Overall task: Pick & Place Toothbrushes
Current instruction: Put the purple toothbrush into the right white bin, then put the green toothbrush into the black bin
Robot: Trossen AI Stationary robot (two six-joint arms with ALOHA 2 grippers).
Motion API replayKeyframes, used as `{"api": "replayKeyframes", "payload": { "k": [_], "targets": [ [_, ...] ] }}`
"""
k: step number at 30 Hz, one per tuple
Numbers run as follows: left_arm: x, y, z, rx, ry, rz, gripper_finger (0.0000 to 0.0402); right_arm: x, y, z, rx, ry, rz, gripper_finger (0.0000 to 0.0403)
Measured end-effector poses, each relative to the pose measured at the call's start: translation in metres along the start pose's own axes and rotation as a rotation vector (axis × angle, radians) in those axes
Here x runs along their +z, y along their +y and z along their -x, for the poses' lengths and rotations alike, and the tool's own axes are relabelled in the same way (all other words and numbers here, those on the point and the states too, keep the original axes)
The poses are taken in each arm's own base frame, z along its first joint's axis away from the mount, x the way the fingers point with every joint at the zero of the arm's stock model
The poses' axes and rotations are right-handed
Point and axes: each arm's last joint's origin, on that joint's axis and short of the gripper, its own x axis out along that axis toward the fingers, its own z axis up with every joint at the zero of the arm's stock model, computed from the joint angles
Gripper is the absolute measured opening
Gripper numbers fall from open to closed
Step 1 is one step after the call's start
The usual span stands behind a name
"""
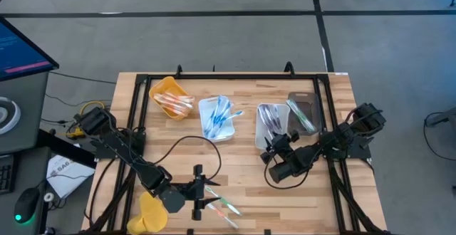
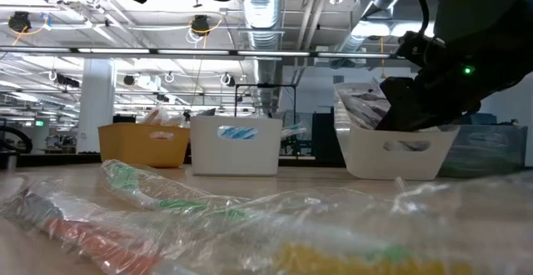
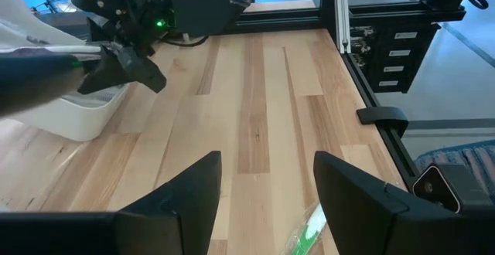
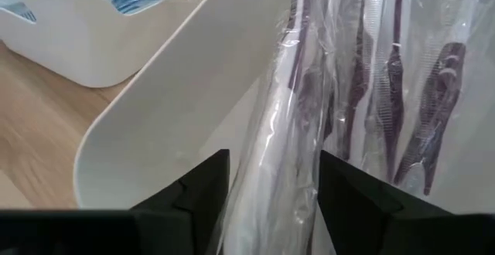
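My right gripper [image 4: 271, 185] sits at the near rim of the white tray [image 4: 178, 108], jaws parted with a wrapped toothbrush [image 4: 267, 151] lying in the gap between them. I can't tell from here whether the fingers touch the wrapper or stand clear of it. My worry is that the crinkled plastic clings to a finger pad when I back off, and drags the brush up over the rim and out onto the table. A second risk: the brush lies partly against the tray's wall, so it may slide out on its own if the bundle beyond it shifts. I'd judge a slow straight retreat the safest.

My left gripper [image 3: 267, 197] hovers well above bare wood with its jaws about half open and nothing between them. A green toothbrush [image 3: 309, 228] in its clear sleeve lies just ahead of and below the fingertips, slightly toward the right finger. If I come down as aligned now, that finger may land on the sleeve and skate it away instead of straddling it.

The brushes themselves are thin sticks sealed in loose, shiny clear wrap. Those in the tray beyond the right jaws have dark purplish handles [image 4: 402, 93]; a blue lot fills the next tray [image 1: 217, 117], orange ones the yellow tray [image 1: 171, 96]. More loose ones [image 1: 224, 208] lie on the table by the left jaws.
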Motion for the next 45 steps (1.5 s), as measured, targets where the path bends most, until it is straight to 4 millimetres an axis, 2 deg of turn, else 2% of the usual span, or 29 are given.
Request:
{"api": "replayKeyframes", "payload": {
  "k": [8,17,24,33,40,45],
  "targets": [
    [0.0,0.0,0.0,0.0,0.0,0.0,0.0199,0.002,0.001,0.001,-0.005,0.009,0.014,0.0174],
    [0.0,0.0,0.0,0.0,0.0,0.0,0.0199,0.031,0.011,0.007,-0.04,0.11,0.076,0.0159],
    [0.0,0.0,0.0,0.0,0.0,0.002,0.0199,0.053,0.011,-0.005,-0.093,0.216,0.017,0.0147],
    [0.0,0.0,0.0,0.0,0.0,0.007,0.0199,0.063,0.005,-0.017,-0.128,0.33,0.074,0.0139],
    [0.0,0.0,0.0,0.0,0.0,0.008,0.0199,0.079,0.005,-0.011,-0.158,0.343,0.125,0.0141],
    [0.0,0.0,0.0,0.0,0.0,0.007,0.0199,0.092,0.007,0.004,-0.175,0.346,0.148,0.0138]
  ]
}}
